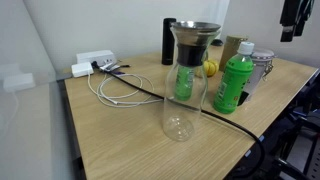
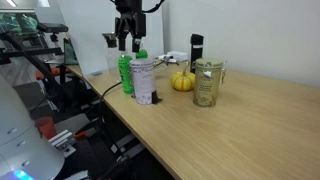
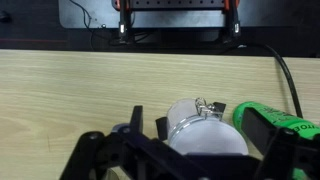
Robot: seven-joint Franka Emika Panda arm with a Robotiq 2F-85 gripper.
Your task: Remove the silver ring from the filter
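Tool (image 2: 127, 44) hangs open; black fingers well apart

Soft, even indoor light fell on the table (image 1: 110, 130) in both exterior views and left only faint shadows. The wall (image 2: 250, 35) glared almost white. Small glints sat on the carafe (image 1: 178, 120). Every picture was coarse and soft. In the wrist view the dark gripper (image 3: 190, 152) was blurred, out of focus.
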